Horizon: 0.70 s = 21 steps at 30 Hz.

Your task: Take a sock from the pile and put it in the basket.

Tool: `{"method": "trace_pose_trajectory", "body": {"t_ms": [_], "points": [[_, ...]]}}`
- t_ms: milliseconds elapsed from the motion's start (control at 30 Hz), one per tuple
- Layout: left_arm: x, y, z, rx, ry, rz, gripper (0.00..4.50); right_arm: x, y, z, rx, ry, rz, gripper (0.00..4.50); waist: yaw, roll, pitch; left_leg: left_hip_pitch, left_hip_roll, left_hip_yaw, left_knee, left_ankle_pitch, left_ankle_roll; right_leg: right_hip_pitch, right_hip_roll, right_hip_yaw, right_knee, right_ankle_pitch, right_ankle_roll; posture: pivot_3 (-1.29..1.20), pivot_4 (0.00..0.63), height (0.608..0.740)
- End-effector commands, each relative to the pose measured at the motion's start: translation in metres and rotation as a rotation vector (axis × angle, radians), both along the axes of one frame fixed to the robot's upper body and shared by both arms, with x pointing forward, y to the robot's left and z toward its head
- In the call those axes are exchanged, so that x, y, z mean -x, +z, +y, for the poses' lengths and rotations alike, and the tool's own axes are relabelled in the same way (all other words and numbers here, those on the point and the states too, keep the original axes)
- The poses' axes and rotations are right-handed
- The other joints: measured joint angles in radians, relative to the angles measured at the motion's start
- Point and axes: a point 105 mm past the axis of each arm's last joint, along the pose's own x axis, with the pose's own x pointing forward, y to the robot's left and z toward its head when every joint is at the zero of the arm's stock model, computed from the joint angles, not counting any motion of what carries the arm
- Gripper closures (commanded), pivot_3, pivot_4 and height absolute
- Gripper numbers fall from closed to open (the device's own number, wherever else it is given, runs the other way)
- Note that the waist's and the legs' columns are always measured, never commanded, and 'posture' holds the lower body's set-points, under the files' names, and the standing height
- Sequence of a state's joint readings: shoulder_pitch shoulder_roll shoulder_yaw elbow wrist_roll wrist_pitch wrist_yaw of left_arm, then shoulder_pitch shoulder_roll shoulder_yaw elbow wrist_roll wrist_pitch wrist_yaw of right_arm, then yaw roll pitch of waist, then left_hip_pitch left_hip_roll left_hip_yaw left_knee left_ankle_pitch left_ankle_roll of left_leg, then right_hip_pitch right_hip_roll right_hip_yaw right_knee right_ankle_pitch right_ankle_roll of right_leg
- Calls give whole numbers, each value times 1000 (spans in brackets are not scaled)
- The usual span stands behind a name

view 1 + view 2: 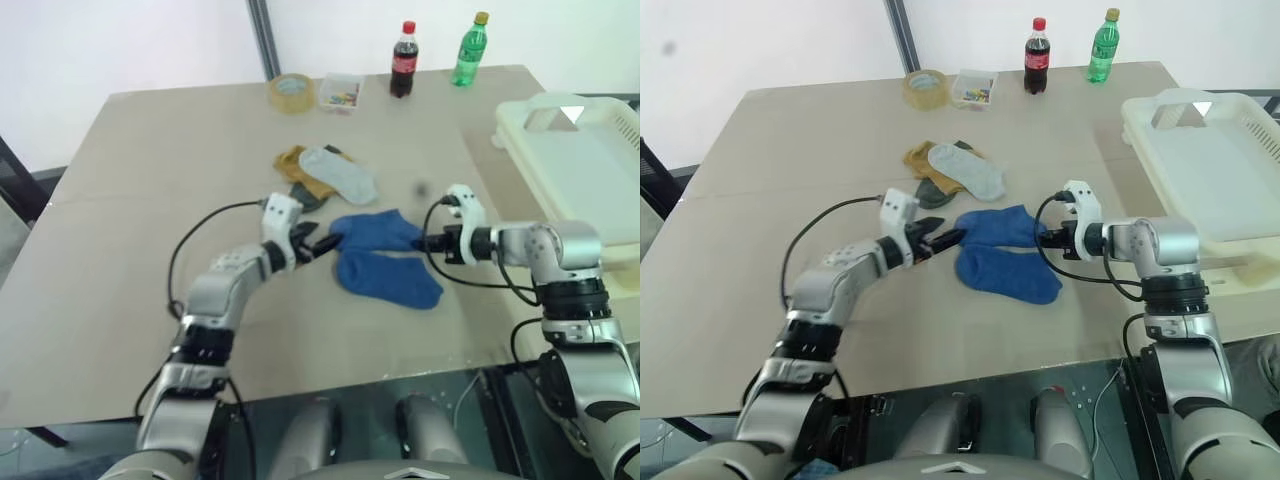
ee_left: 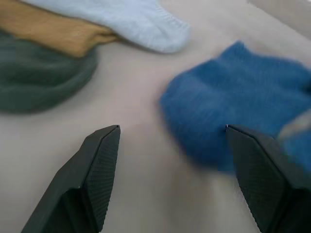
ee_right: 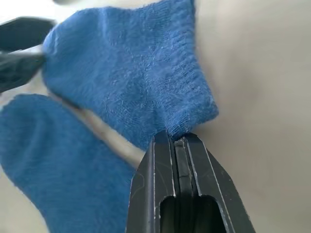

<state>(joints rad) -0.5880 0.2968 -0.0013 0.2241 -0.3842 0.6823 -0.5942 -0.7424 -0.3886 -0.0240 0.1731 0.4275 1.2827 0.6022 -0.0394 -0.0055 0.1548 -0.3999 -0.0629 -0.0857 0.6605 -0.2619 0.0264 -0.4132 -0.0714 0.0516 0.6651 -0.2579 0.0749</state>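
Upper blue sock [image 1: 378, 230] of 2, lying on the table [image 1: 130, 180] just in front of the pile [image 1: 325, 175], long axis running left to right between both grippers. Right gripper [image 3: 177, 141], jaws shut, appears to pinch its right-hand edge; left gripper [image 2: 170, 141], jaws wide, faces its left end. Basket [image 1: 590, 160] stands far right
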Motion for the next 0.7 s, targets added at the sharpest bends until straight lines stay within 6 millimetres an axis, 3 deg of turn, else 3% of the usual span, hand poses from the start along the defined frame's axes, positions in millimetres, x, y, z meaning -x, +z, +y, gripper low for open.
{"method": "trace_pose_trajectory", "body": {"t_ms": [33, 167, 367, 467, 633, 667, 700], "points": [[-4, -13, -7, 22, 5, 198, 807, -7, 15, 11, 0, 9, -76, 4481, 0, 0, 0, 0, 0, 0, 0, 0, 0, 0, 0, 0, 0, 0, 0, 0, 150, 740], [-5, -16, 0, 7, 25, 318, 807, -12, 19, 13, -10, -15, -100, 4481, -2, 0, 0, 0, 0, 0, 2, 0, 0, 0, 0, 0, 1, 0, 0, 0, 150, 740], [-2, -28, 21, -136, 48, 320, 807, -14, 19, 14, -17, -27, -109, 4481, -6, 1, -1, 1, 0, 0, 2, 0, 0, 0, 0, 1, 2, 0, 0, 0, 150, 740], [2, -28, 23, -154, 27, 287, 1632, -13, 17, 14, -16, -30, -109, 4500, -9, 1, -2, 2, 1, 1, 2, 0, 0, 0, 1, 2, 3, 0, 0, 0, 150, 740], [7, -30, 21, -141, 13, 265, 4162, -13, 15, 15, -16, -28, -108, 4500, -2, 1, -2, 2, 1, 1, 2, 0, 0, 0, 0, 2, 3, 0, 0, 0, 150, 740], [6, -28, 20, -125, 23, 259, 4482, -13, 16, 15, -16, -28, -107, 4500, -1, 1, -2, 2, 0, 1, 2, 0, 0, 0, 0, 2, 3, 0, 0, 0, 150, 740], [6, -27, 20, -114, 29, 255, 4482, -13, 15, 15, -15, -28, -107, 4500, 1, 1, -2, 1, 0, 1, 2, 0, 0, 0, 0, 2, 3, 0, 0, 0, 150, 740]]}}
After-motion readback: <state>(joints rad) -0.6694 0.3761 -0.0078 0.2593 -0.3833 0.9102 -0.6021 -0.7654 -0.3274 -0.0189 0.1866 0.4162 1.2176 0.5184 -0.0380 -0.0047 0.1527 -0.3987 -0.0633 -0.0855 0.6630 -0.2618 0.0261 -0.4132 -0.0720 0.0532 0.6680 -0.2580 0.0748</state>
